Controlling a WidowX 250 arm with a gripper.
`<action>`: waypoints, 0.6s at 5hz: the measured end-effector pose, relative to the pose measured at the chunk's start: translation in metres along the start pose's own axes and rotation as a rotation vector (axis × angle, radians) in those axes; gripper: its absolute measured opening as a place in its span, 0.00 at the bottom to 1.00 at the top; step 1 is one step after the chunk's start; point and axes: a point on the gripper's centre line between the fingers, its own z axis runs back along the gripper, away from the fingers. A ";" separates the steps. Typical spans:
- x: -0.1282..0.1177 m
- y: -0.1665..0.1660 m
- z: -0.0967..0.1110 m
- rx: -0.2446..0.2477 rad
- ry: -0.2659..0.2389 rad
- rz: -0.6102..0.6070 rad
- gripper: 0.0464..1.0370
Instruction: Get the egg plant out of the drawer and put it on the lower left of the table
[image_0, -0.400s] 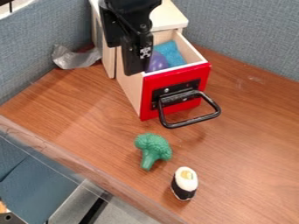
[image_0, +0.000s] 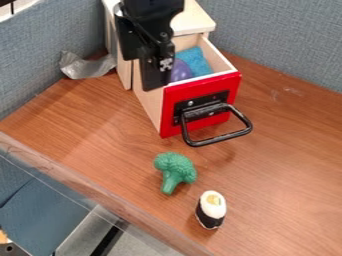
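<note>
Edges, left to right: a blue-grey fabric partition (image_0: 47, 55) bounds the far left side, and a table edge strip (image_0: 73, 182) runs diagonally from the left down to the bottom. The wooden table (image_0: 107, 130) spreads from there, in front of the drawer, and on to the right, where a second fabric partition (image_0: 280, 40) stands behind it.

Surroundings, left to right: a crumpled silver piece (image_0: 87, 67) lies near the light wooden cabinet (image_0: 194, 20). A green toy broccoli (image_0: 175, 172) and a toy sushi piece (image_0: 211, 211) sit in front of the drawer (image_0: 224, 85), which is pulled out, its black handle (image_0: 220, 137) jutting over the table.

Task item: the gripper (image_0: 156, 86) hangs over the drawer's left wall; it is released, not clenched. The purple egg plant (image_0: 181, 71), partly hidden, is in the drawer, just right of the gripper and left of a blue item (image_0: 195, 61); contact cannot be confirmed
</note>
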 end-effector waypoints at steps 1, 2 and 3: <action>0.005 0.011 0.002 0.023 -0.015 0.045 0.96; 0.011 0.026 0.000 0.043 -0.028 0.111 0.96; 0.018 0.043 -0.009 0.044 -0.032 0.185 0.96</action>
